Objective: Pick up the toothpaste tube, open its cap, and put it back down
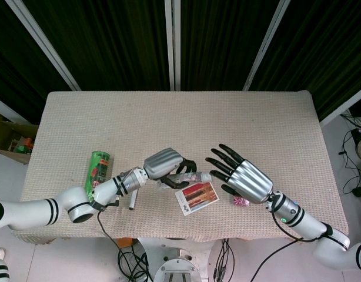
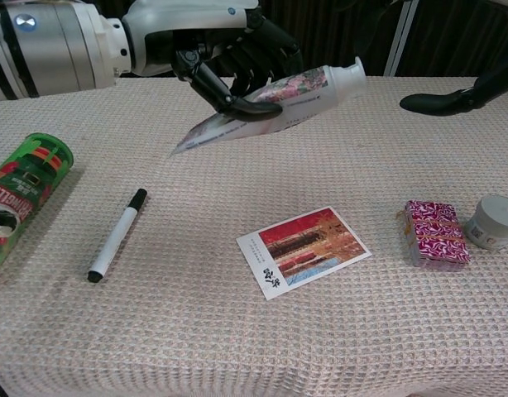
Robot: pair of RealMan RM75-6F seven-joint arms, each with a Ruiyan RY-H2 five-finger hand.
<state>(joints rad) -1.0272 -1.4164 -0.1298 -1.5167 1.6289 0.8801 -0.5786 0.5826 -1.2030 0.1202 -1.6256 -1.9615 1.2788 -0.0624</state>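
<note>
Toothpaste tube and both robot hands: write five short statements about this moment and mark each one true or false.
1. The left robot hand holds the toothpaste tube clear of the table. True.
2. The tube's white cap is off and lies on the cloth. False: the cap is on the tube's end.
3. The right robot hand grips the cap. False: its fingers are spread, and it holds nothing.
4. The marker lies on the table between the green can and the postcard. True.
5. The green can stands upright. False: it lies on its side.
</note>
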